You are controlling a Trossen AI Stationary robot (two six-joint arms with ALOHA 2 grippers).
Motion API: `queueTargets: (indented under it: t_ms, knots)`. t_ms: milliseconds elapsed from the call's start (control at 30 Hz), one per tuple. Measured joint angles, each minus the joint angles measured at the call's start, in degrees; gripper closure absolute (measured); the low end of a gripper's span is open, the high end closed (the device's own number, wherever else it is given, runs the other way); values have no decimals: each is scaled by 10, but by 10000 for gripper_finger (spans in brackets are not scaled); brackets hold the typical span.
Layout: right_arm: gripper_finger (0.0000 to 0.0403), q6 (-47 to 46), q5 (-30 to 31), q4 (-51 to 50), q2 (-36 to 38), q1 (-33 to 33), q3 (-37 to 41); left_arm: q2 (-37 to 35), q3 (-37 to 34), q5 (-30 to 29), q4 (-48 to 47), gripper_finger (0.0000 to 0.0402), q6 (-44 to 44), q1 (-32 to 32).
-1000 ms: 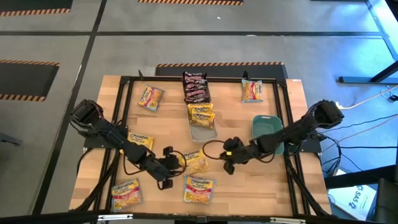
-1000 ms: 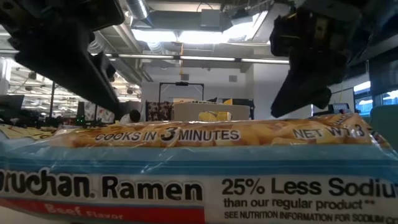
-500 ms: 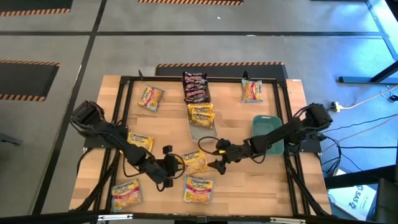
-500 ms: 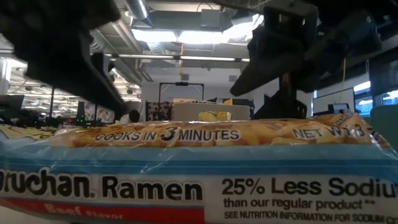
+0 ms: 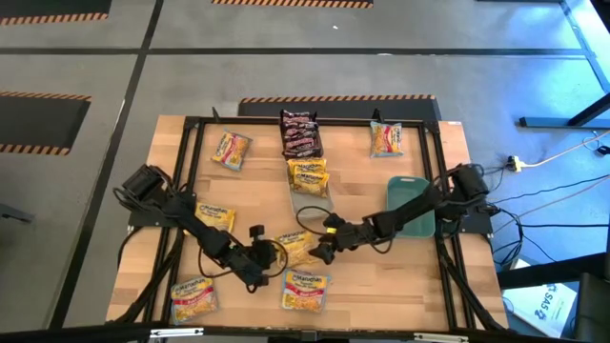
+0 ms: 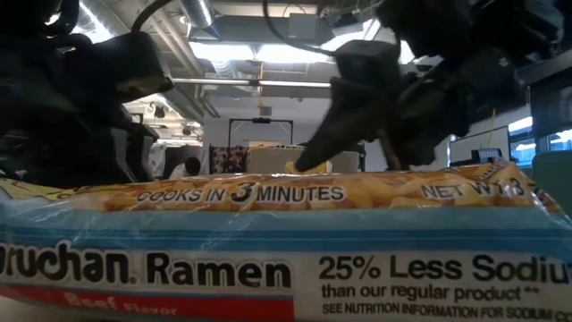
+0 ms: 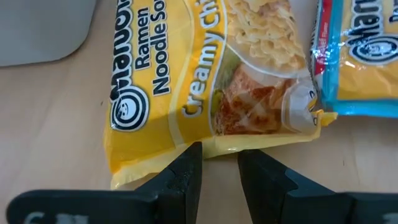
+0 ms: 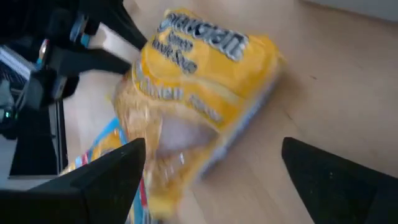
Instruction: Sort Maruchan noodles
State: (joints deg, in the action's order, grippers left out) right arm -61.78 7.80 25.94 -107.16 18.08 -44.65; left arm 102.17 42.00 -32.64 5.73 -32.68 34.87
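Observation:
A yellow Maruchan packet (image 5: 292, 247) lies flat on the table between my two grippers. My left gripper (image 7: 219, 155) stands at its sealed edge, fingers a narrow gap apart with bare wood showing between them. My right gripper (image 8: 214, 180) is wide open just to the packet's right (image 5: 320, 252), and the packet (image 8: 199, 87) lies ahead of its fingers, untouched. Dark brown packets (image 5: 299, 133) and yellow ones (image 5: 308, 175) sit stacked at the far middle. Orange-yellow packets (image 5: 231, 150) (image 5: 386, 139) (image 5: 306, 289) lie scattered about. My left gripper has both fingertips (image 7: 189, 155) right at the yellow packet's sealed edge (image 7: 217, 146), slanting down at it from the table's left. I cannot tell whether they touch it. The packet lies flat on the table.
A teal bin (image 5: 408, 195) stands at the right, and a clear bin (image 5: 311, 202) sits below the yellow stack. More packets lie at the left (image 5: 214, 216) and near left (image 5: 193, 295). In the low view, a packet with a blue band (image 6: 286, 259) fills the foreground.
My right gripper has moved toward the table's left, up to the yellow packet, and has opened wide on the way. The packet has shifted slightly toward the left gripper, which has stayed close to its edge.

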Motion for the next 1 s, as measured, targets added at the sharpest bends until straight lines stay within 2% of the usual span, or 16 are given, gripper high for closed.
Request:
queueTargets:
  t_ms: [233,467,633,767,1000]
  knots:
    - [27,21,-15,5,-45,-13,-54,3,0,0,13,303,2,-1]
    - [27,26,-26,54,-92,-13,-86,4,0,3,33,303,17,-10]
    - [32,72,-39,52,-100,-13,-104,4,0,2,50,303,38,-11]
    - [72,91,-39,50,-101,-12,-112,4,0,5,51,303,39,-11]
    - [189,116,-37,52,-101,-12,-112,4,0,-1,51,303,33,-11]
